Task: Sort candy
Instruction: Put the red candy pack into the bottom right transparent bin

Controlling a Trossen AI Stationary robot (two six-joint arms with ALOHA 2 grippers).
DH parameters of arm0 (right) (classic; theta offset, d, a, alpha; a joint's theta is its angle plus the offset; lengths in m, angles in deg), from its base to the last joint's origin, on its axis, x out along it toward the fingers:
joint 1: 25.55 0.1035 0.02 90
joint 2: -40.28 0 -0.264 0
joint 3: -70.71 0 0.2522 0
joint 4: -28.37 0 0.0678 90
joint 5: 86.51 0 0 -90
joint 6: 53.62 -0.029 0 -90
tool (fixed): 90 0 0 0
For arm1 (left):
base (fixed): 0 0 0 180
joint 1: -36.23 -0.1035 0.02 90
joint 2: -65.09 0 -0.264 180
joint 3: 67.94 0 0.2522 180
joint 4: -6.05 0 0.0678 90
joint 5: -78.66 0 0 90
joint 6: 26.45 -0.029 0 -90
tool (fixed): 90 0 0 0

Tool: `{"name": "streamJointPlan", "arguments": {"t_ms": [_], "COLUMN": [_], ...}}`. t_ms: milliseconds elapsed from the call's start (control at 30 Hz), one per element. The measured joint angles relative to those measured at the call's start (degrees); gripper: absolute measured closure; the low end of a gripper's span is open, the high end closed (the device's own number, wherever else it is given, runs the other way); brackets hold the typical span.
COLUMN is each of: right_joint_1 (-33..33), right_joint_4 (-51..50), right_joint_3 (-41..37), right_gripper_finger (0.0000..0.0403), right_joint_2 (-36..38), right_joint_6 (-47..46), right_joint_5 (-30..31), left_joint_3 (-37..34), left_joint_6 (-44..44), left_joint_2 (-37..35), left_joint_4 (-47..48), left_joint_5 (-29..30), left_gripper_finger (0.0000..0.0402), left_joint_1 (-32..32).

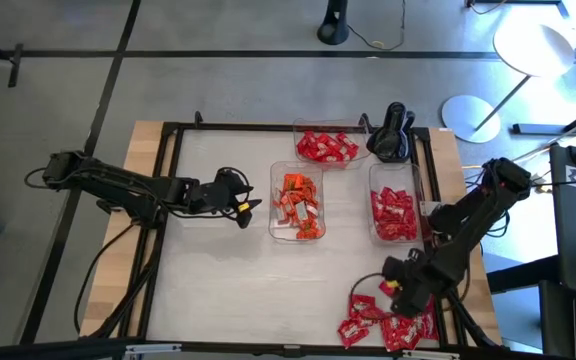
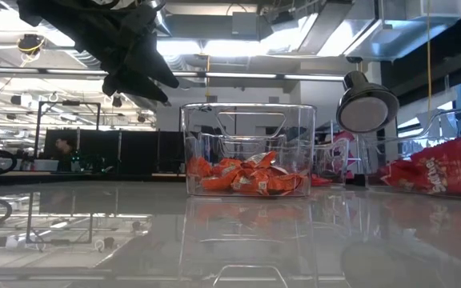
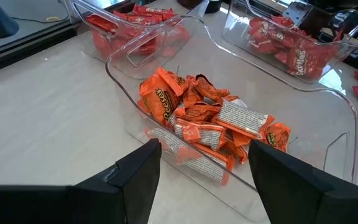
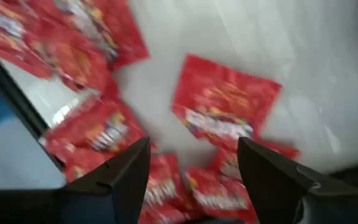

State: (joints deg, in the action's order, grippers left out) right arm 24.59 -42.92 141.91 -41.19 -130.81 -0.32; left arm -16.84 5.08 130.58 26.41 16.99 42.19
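Loose red candy [image 1: 383, 322] lies in a pile at the table's near right corner, also seen as red wrappers [image 4: 225, 109] in the right wrist view. My right gripper [image 1: 396, 290] hangs above that pile, pointing down, open [image 4: 194, 168], with nothing between its fingers. Orange candy [image 3: 204, 118] fills the middle clear tray [image 1: 296, 205]. My left gripper [image 1: 245, 206] hovers just left of that tray, above the table, open [image 3: 204, 177] and empty; the low view shows it high at the left [image 2: 146, 76].
A clear tray of red candy [image 1: 326, 147] stands at the far side, and another tray of red candy [image 1: 393, 213] at the right. A black frame [image 1: 168, 180] runs round the work surface. Bare white tabletop [image 1: 228, 280] spreads over the near left.
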Motion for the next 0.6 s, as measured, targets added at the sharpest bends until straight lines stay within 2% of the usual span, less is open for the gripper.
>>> {"name": "streamJointPlan", "arguments": {"t_ms": [133, 333, 600], "right_joint_1": [2.7, 5.7, 6.5], "right_joint_4": [4.3, 6.4, 20.1], "right_joint_3": [-4.3, -11.7, -18.5], "right_gripper_finger": [0.0166, 0.0166, 0.0166], "right_joint_2": [-0.1, -0.2, -0.2], "right_joint_6": [-6.6, -19.6, -20.9], "right_joint_5": [5.4, 6.5, 8.2], "left_joint_3": [0.0, 0.0, 0.0], "left_joint_6": [0.0, 0.0, 0.0], "left_joint_2": [0.0, 0.0, 0.0], "left_joint_4": [0.0, 0.0, 0.1], "left_joint_5": [0.0, 0.0, 0.0], "left_gripper_finger": [0.0169, 0.0169, 0.0169], "left_joint_1": [0.0, 0.0, 0.0]}}
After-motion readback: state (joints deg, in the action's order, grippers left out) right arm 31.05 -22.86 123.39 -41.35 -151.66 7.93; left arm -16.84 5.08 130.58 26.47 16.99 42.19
